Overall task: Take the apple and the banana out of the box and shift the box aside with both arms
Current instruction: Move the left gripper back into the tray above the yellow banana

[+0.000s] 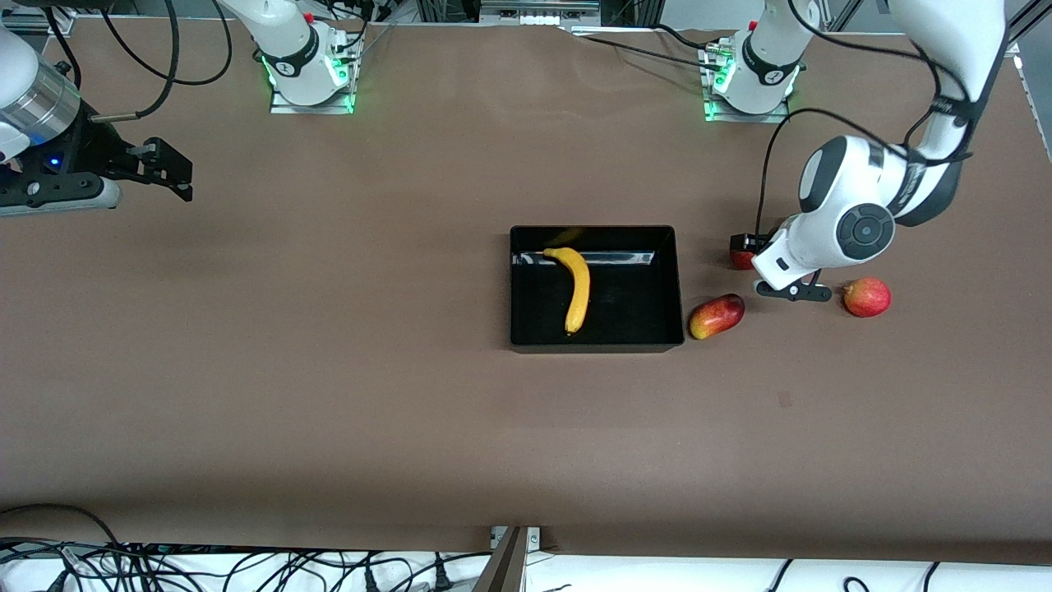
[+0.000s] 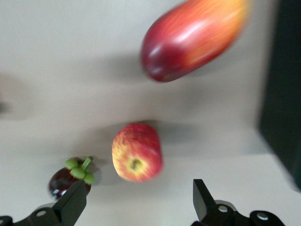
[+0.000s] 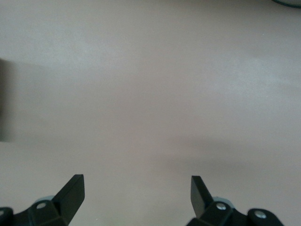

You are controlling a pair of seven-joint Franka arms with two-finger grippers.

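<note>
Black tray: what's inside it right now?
Only the banana lies inside the black tray, on its floor. The apple, mango and mangosteen are outside, toward the left arm's end. Only a small part of the tray floor is covered.

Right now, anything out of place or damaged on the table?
Nothing stands out. The banana lies flat in the box; the apple, mango and mangosteen rest intact on the table, nothing spilled. Left end effector hovers open by the apple; right end effector waits open over the table.
</note>
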